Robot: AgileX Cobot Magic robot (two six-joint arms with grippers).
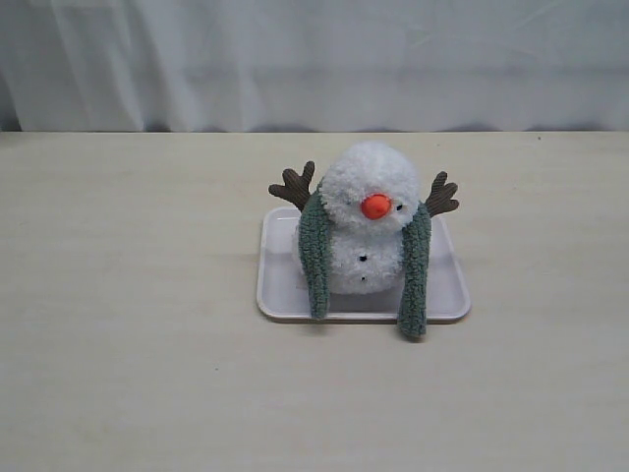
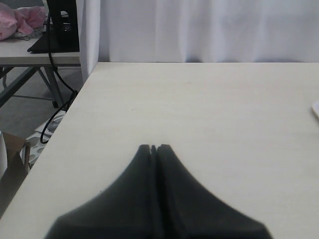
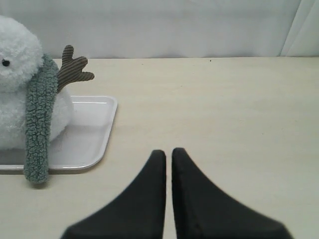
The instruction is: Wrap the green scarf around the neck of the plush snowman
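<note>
A plush snowman (image 1: pixel 366 211) sits upright on a white tray (image 1: pixel 280 285) mid-table, with a green scarf (image 1: pixel 415 265) draped behind its neck. The scarf's ends hang down the front at 8 and 4 o'clock from the nose, and the 4 o'clock end spills over the tray's rim. The scarf looks soft, light and limp, likely fuzzy enough not to slip, and is best pinched near a hanging end. The left claw (image 2: pixel 153 148) and right claw (image 3: pixel 168 152) are both clenched, empty and touching nothing, away from the toy.
</note>
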